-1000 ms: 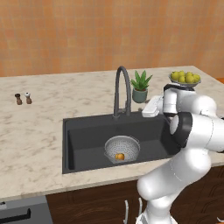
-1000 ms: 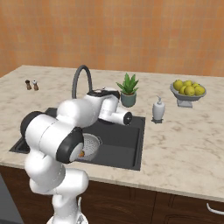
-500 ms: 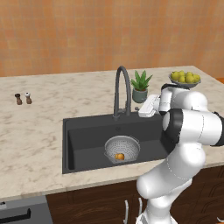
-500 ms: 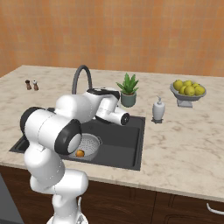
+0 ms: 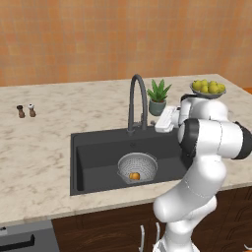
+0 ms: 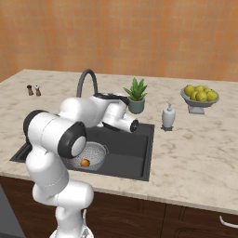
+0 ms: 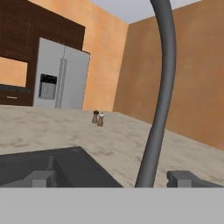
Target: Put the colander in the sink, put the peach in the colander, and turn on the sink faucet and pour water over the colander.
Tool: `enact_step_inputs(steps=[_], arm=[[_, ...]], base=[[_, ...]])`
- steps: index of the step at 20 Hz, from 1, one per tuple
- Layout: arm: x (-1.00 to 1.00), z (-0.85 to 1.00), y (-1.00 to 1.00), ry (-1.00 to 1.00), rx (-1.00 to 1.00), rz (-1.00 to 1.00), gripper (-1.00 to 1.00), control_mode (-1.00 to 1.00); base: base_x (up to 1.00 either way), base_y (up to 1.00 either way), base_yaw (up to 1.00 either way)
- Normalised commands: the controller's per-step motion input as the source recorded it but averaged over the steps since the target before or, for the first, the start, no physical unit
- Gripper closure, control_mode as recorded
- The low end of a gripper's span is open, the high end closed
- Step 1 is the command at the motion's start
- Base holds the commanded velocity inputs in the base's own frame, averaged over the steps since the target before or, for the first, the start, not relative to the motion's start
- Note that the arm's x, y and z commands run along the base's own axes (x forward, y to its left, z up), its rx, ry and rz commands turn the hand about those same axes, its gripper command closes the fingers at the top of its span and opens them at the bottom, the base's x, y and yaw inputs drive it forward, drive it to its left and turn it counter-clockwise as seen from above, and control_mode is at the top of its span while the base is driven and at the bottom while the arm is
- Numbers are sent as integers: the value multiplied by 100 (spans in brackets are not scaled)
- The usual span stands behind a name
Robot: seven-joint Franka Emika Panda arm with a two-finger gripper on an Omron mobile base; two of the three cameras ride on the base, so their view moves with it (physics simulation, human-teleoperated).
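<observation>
— Where's the colander (image 5: 138,167)?

— In the sink (image 5: 98,157), near the middle of the basin, with the peach (image 5: 134,175) lying inside it toward six o'clock.

— And the end effector (image 7: 114,178)?

— Level with the faucet (image 5: 137,102), at about three o'clock from its stem. From the hand view the fingertips (image 7: 40,178) stand wide apart, gripping nothing, and the grey stem rises between them.

— Anything else on the counter (image 5: 44,147)?

— A potted plant (image 5: 158,97) just behind the faucet, a fruit bowl (image 5: 208,89) further toward three o'clock, two shakers (image 5: 25,110) far off at nine.
</observation>
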Motion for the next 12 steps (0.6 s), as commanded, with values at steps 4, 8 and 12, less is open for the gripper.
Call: enact_step_inputs(steps=[4, 8, 12], arm=[[17, 0, 0, 0, 0, 9, -100, -100], [11, -7, 0, -1, 0, 8, -100, -100], [12, -4, 0, 0, 0, 5, -100, -100]], base=[[0, 0, 0], [0, 0, 0], [0, 0, 0]])
